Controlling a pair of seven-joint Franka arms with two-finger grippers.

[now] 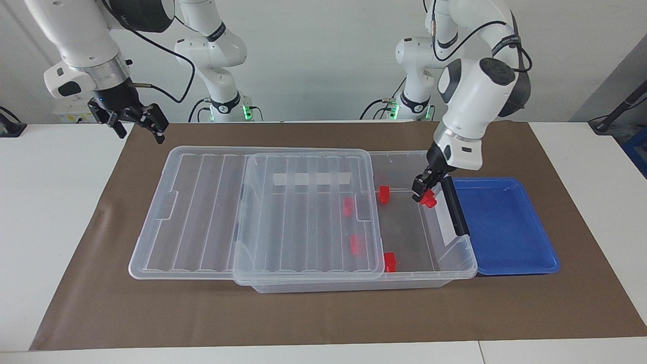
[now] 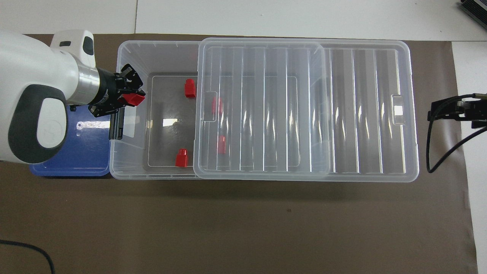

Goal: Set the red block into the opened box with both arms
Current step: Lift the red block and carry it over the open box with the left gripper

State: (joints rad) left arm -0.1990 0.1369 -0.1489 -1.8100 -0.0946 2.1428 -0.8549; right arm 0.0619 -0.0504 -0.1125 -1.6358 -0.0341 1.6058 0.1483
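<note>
Facing view: box (image 1: 457, 263) w/ lid (image 1: 303, 212) slid toward right arm's end, so left-arm end is open. 4 red blocks inside, 2 under lid. Blue tray (image 1: 505, 227) beside box. Left hand (image 1: 423, 193) clamped on red block (image 1: 429, 200), over open end. Right hand (image 1: 135, 120) up, fingers apart.

Overhead view: left hand (image 2: 131, 95) w/ red block (image 2: 134, 99) over box (image 2: 127, 160) by black handle (image 2: 118, 129). Right hand (image 2: 451, 112) off lid's end.

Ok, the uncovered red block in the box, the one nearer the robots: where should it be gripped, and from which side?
Probably the wider body of the red block, not its narrower stepped end, coming straight down from above: the walls of the box shut off a sideways approach, and the lid does not cover it.
</note>
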